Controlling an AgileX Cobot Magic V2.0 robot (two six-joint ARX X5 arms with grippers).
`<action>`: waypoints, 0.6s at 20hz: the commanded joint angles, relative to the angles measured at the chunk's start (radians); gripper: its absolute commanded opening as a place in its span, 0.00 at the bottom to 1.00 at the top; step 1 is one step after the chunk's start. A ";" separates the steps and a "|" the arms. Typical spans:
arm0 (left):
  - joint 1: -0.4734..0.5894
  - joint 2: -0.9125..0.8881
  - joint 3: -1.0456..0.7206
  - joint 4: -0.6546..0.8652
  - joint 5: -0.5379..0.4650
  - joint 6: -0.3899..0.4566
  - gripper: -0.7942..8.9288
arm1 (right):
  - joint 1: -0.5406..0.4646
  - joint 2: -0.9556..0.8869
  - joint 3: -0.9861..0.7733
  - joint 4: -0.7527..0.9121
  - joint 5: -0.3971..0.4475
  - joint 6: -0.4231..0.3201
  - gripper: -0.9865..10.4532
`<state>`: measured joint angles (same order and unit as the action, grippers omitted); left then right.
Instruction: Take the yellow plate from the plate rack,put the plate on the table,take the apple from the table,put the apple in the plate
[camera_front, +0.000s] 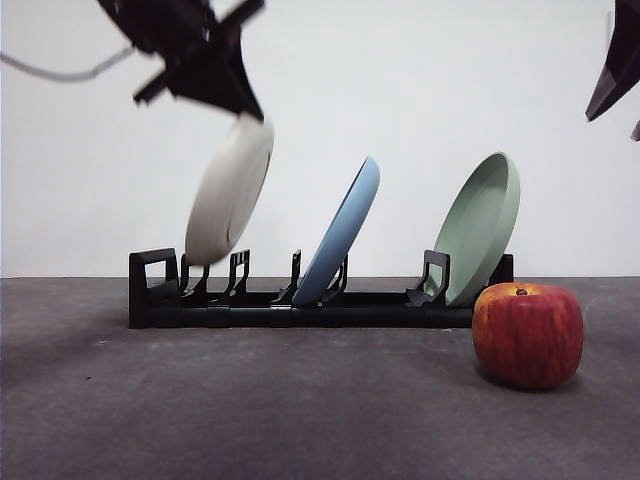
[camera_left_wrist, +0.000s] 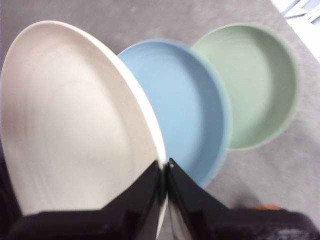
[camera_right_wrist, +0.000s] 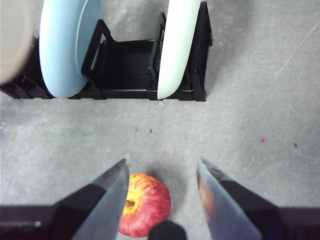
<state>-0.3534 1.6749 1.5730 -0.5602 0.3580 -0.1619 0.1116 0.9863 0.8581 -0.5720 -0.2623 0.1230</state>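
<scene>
The cream yellow plate hangs tilted over the left end of the black plate rack, its lower edge at about the rack's prongs. My left gripper is shut on the plate's top rim; the left wrist view shows its jaws pinching the rim of the plate. The red apple sits on the grey table in front of the rack's right end. My right gripper is open above the apple, and shows as a dark tip at the top right.
A light blue plate leans in the middle of the rack and a pale green plate at its right end, just behind the apple. A cable hangs at the top left.
</scene>
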 joint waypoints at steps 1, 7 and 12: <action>-0.031 -0.082 0.006 -0.079 -0.013 0.067 0.07 | 0.000 0.002 0.003 0.003 -0.002 0.003 0.28; -0.190 -0.317 0.006 -0.344 -0.106 0.172 0.07 | 0.000 0.002 0.003 0.003 -0.002 0.003 0.28; -0.417 -0.379 0.003 -0.491 -0.393 0.168 0.07 | 0.000 0.002 0.003 0.003 -0.002 0.003 0.28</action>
<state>-0.7616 1.2884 1.5780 -1.0580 -0.0242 -0.0010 0.1116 0.9863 0.8581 -0.5747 -0.2623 0.1230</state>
